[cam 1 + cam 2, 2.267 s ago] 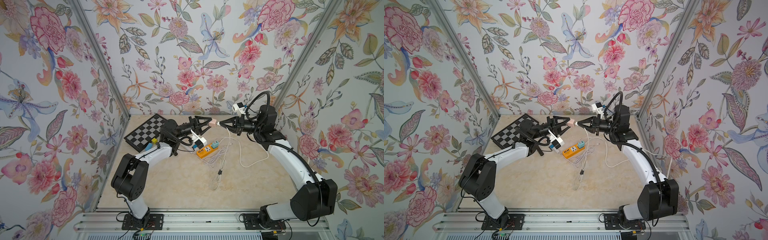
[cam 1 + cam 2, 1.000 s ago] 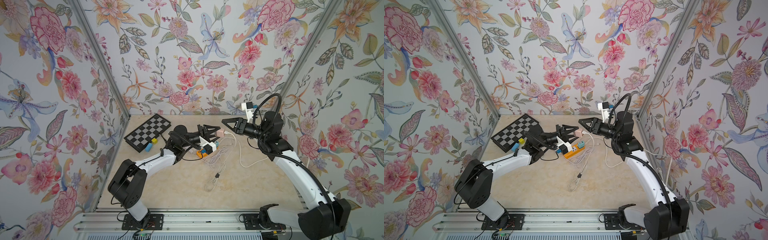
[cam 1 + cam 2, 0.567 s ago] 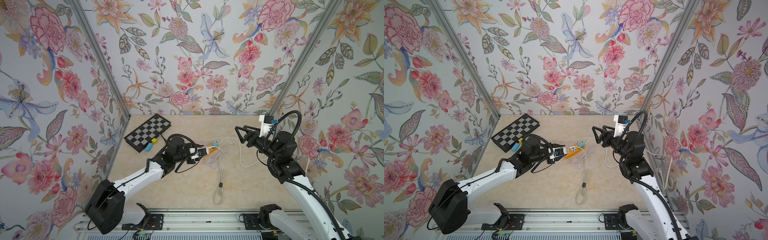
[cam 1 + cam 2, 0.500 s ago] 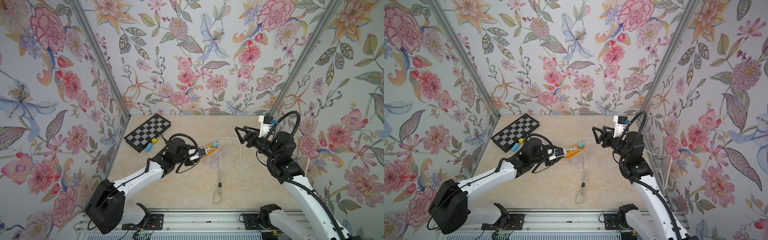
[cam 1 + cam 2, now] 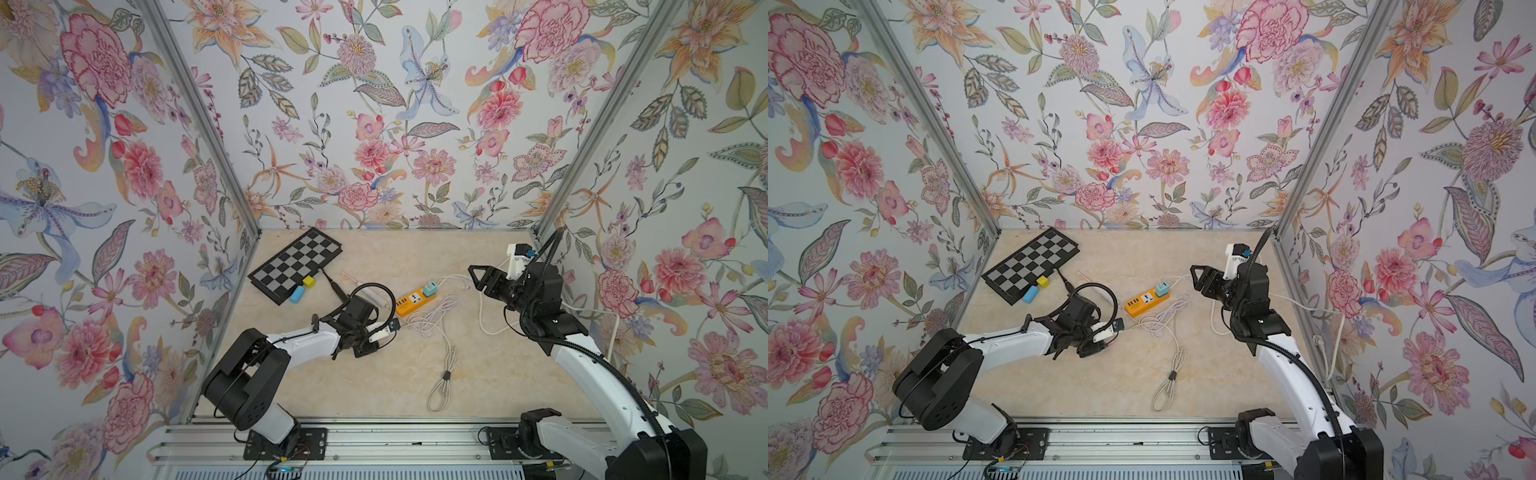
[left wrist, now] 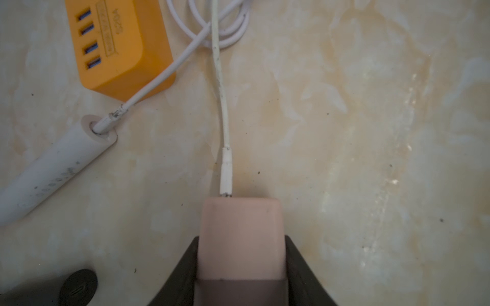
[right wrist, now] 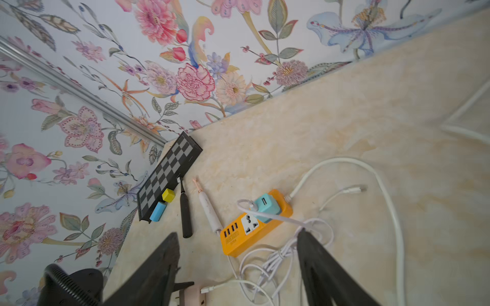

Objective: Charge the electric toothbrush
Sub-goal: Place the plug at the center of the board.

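**Holding**

1. The left end effector (image 6: 241, 254) pinches the pink adapter (image 6: 240, 222) by its two sides, low over the desk (image 6: 371, 132). Gripping the rear half leaves the front face clear, where a cable (image 6: 222, 106) is already seated.
2. The white toothbrush (image 6: 53, 169), the item to charge, lies flat just beside the left end effector. Its base faces the strip (image 6: 124, 47) and has a plug seated in it. This is probably the end of a different cable, but the loops hide the run.
3. The strip lies ahead of the left end effector, between the two end effectors, so either can reach it.
4. The right end effector (image 5: 478, 279) is spread and empty, raised beyond the strip. It is probably standing clear, free to steady the strip.

**Count**

- Toothbrushes: 2, the white toothbrush and the black toothbrush (image 7: 185, 214).
- Adapters: 2, the pink adapter and the teal adapter (image 7: 265, 209), which is plugged into the strip.
- Strip: 1, with four USB ports.
- Chessboard (image 7: 169, 177): 1.
- Blocks: 2, the yellow block (image 7: 168, 195) and the blue block (image 7: 158, 211).
- Cables: tangled, so they cannot be counted.
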Action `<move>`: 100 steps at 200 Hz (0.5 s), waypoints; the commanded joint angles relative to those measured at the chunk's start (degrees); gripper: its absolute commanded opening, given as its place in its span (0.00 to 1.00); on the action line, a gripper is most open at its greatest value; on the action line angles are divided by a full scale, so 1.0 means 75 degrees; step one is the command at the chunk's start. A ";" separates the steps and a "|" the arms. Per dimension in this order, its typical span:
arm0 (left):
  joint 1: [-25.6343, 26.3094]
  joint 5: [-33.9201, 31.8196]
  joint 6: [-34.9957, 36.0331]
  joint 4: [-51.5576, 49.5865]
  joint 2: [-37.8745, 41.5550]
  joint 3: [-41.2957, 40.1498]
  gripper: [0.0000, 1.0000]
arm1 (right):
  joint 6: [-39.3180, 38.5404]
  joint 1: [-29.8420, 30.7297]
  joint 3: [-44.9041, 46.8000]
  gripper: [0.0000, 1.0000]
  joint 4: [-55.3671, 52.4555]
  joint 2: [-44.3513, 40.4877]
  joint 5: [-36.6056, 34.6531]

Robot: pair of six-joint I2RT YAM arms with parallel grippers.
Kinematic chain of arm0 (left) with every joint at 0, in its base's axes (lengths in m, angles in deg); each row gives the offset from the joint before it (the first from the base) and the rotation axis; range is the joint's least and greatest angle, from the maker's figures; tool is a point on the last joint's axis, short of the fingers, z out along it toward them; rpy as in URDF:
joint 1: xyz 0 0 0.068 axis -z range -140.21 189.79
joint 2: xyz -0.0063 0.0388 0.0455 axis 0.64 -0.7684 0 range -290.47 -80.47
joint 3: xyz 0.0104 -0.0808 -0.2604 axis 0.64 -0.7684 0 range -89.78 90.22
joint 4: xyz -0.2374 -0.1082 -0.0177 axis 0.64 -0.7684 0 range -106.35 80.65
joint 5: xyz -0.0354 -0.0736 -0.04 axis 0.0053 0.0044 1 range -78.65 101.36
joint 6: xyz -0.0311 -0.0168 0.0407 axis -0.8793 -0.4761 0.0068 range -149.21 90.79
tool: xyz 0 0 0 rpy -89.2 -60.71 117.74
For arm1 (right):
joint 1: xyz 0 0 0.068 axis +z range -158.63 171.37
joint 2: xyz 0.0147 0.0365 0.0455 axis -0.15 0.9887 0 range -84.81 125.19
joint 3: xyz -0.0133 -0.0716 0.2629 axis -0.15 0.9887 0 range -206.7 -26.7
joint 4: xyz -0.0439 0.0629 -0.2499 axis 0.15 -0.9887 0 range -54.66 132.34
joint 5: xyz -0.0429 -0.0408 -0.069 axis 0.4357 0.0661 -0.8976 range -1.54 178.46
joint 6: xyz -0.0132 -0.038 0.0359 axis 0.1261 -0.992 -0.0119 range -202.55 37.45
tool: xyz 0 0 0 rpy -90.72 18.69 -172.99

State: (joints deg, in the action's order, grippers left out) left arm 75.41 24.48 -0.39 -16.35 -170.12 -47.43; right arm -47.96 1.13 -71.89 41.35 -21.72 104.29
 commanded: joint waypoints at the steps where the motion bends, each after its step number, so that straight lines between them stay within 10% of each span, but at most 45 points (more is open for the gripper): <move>1: -0.0073 -0.0118 -0.0198 0.0236 0.0260 -0.0223 0.59 | 0.0521 -0.0496 0.0353 0.70 -0.0332 0.0631 0.0077; 45: -0.0200 -0.0564 -0.1438 0.1088 0.2008 -0.0058 0.81 | 0.1395 -0.1032 0.0208 0.58 0.0631 0.2490 0.0771; 100: -0.0211 -0.2310 -0.3236 0.1226 0.3556 0.0447 0.88 | 0.2797 -0.0307 -0.1078 0.59 0.0614 0.4371 -0.0543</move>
State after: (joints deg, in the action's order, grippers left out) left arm 74.27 12.57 -18.45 -7.06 -145.31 -45.82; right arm -34.10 -4.25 -75.14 44.12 7.98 105.62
